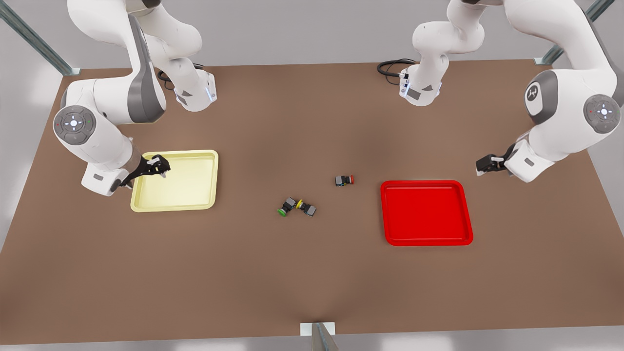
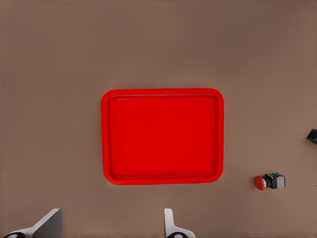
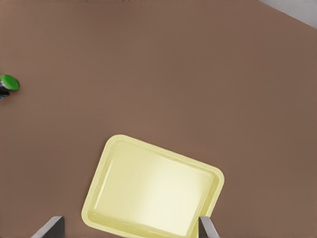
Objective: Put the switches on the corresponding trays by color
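The red-capped switch (image 1: pixel 344 180) (image 2: pixel 270 181) lies on its side on the brown table, a short way off the red tray (image 1: pixel 426 212) (image 2: pixel 162 136). The yellow-capped switch (image 1: pixel 306 207) lies near the table's middle, touching a green-capped one (image 1: pixel 286 207) (image 3: pixel 7 84). The pale yellow tray (image 1: pixel 185 185) (image 3: pixel 153 193) sits at the front view's left with nothing in it. My left gripper (image 1: pixel 482 165) (image 2: pixel 109 228) hovers open beyond the red tray, at the front view's right. My right gripper (image 1: pixel 158 165) (image 3: pixel 129 228) hangs open over the yellow tray's far left corner.
Both arm bases (image 1: pixel 195 92) stand at the table's far edge with a black cable (image 1: pixel 390 66) beside each. Bare brown tabletop (image 1: pixel 292 273) stretches across the near half.
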You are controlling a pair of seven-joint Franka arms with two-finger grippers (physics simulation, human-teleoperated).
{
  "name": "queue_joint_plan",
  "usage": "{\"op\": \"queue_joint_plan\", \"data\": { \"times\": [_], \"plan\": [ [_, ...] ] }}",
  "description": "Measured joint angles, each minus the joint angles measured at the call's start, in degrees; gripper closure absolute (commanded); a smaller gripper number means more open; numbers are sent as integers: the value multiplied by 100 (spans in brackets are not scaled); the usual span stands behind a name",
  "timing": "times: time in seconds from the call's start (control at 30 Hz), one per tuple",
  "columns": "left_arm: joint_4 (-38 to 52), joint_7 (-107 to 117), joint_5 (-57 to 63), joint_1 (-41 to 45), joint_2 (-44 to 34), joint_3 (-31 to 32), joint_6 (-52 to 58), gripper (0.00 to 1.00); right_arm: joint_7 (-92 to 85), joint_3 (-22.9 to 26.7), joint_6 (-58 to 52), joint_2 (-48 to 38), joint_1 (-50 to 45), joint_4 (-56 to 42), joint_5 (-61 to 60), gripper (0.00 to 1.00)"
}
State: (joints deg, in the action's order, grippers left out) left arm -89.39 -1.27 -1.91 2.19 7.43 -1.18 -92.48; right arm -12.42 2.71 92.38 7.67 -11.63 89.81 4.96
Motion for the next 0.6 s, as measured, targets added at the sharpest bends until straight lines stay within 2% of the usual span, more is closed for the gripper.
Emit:
{"op": "queue_joint_plan", "data": {
  "times": [0.1,0.17,0.23,0.37,0.6],
  "plan": [
    [14,-13,7,160,183,30,28,0,-47,2,35,68,-29,-24,-4,0],
    [310,147,8,1006,862,40,19,0,-72,28,69,707,-467,-240,-8,0],
    [475,508,0,1898,1419,53,-7,0,-94,32,148,1577,-1329,-646,-10,0],
    [144,2027,-280,3301,2063,56,-431,0,-132,33,710,2421,-1997,-786,-38,0],
    [-1077,6122,-450,3600,1824,12,-2203,0,-182,36,2172,3215,-2644,-813,-37,0]
  ]
}}
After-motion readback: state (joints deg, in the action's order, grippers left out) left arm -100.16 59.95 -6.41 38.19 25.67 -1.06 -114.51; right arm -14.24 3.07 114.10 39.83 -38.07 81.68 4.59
